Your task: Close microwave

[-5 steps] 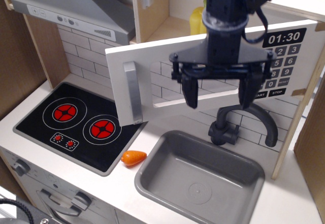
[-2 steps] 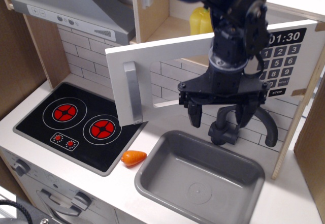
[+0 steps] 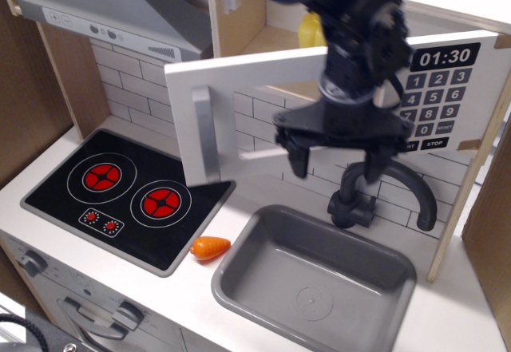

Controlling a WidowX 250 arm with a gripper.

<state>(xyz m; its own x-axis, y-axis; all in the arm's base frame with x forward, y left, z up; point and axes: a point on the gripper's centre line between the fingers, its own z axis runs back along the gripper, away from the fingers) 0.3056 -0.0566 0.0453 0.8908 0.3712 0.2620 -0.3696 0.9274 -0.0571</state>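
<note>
The white surface [image 3: 152, 300] of the toy kitchen carries a black hob [image 3: 120, 196] with two red rings on the left and a grey rectangular sink [image 3: 315, 280] on the right; the basin holds nothing visible. A black curved tap [image 3: 383, 188] rises behind the sink. High on the left hangs the grey slanted extractor hood [image 3: 120, 9].

The microwave [image 3: 255, 116] sits up against the back wall above the sink and hob. Its wide white door stands swung out toward the camera, with a grey vertical bar handle [image 3: 202, 135] at the left edge and a clear window showing printed brick tiles. To the right is the black keypad panel [image 3: 439, 100] reading 01:30. Something yellow [image 3: 311, 31] shows in the wooden compartment behind the door.

The black gripper [image 3: 334, 154] hangs in front of the door window, blurred, with its fingers [image 3: 297, 160] spread apart and pointing down, grasping nothing. It hides part of the window and tap.

A small orange carrot [image 3: 210, 247] lies between hob and sink.
</note>
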